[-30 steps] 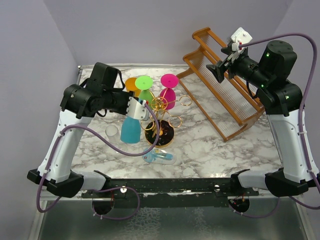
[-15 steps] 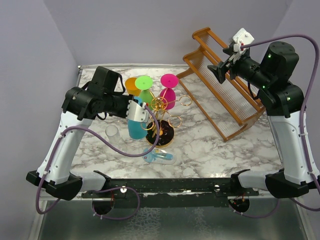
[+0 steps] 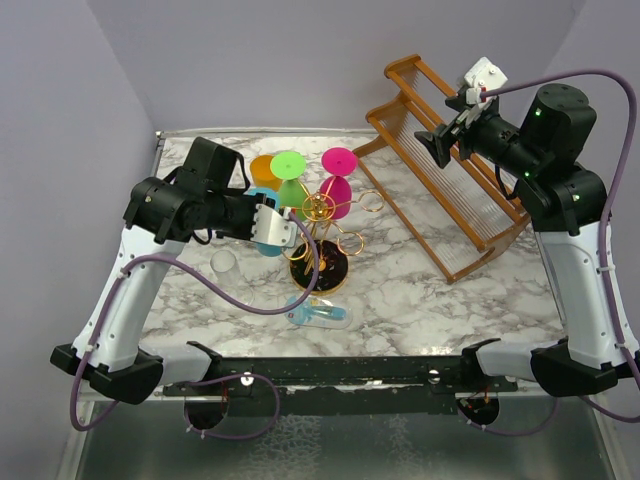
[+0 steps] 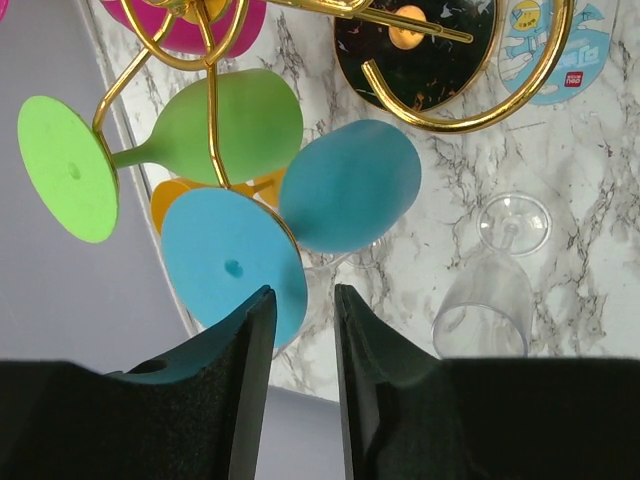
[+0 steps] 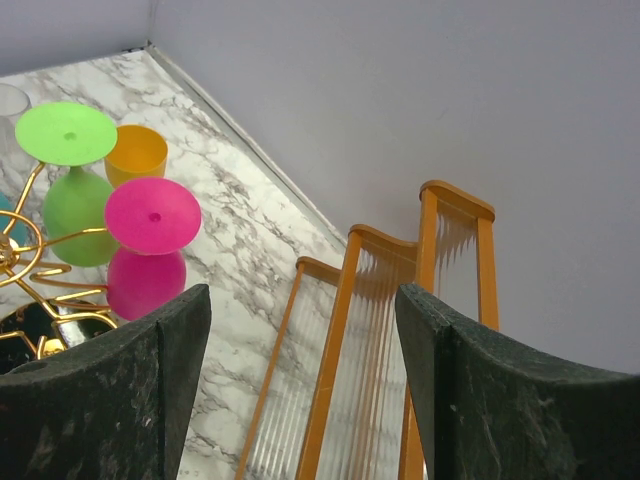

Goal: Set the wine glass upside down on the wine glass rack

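Observation:
The blue wine glass (image 4: 350, 185) hangs upside down by its stem from a ring arm of the gold wire wine glass rack (image 4: 470, 100). Its round foot (image 4: 230, 265) faces my left gripper (image 4: 303, 295). That gripper is open by a narrow gap with nothing between its fingers, and the foot lies just past the left fingertip. From above, my left gripper (image 3: 272, 225) sits just left of the rack (image 3: 320, 235) and covers most of the blue glass (image 3: 268, 245). My right gripper (image 3: 438, 143) is open and empty, raised high at the back right.
Green (image 4: 235, 125), pink (image 3: 338, 190) and orange (image 3: 264, 168) glasses are at the rack. A clear glass (image 3: 223, 262) rests on the marble left of the base, and a clear printed cup (image 3: 318, 315) lies in front. A wooden slatted rack (image 3: 450, 190) stands at the right.
My left gripper has opened and let go of the blue glass, which now hangs on the rack. The left arm has drawn back slightly. The right arm has not moved.

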{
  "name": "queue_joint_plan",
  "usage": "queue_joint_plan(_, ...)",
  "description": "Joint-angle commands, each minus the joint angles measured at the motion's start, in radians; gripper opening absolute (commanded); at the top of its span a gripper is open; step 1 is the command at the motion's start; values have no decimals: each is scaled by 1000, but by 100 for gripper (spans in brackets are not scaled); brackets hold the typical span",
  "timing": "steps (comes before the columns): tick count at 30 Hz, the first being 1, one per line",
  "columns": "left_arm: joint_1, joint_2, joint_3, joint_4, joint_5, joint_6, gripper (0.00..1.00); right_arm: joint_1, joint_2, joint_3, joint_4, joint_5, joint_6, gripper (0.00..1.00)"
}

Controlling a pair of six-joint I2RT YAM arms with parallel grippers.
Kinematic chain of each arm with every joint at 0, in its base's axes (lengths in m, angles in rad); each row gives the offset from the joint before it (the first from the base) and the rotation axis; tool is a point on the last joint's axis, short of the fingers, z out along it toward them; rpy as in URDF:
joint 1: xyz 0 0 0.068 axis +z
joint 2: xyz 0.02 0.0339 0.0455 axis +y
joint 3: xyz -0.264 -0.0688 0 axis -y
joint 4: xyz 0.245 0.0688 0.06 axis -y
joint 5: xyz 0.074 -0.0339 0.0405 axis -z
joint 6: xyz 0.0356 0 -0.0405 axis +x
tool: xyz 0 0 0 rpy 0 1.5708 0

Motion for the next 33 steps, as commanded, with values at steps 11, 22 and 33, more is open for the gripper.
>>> queue_joint_plan(11,-5,-43,111,51,11,-235,67,-5,-13,-33,36,72,-58,77)
queue_joint_plan(22,117,-46,80,370,-274,-727,96,-6,25,-52,10,131,-130,92)
queue_joint_plan(33,369,122,151,567,-200,-1130,98,-5,87,-17,-45,81,-150,97)
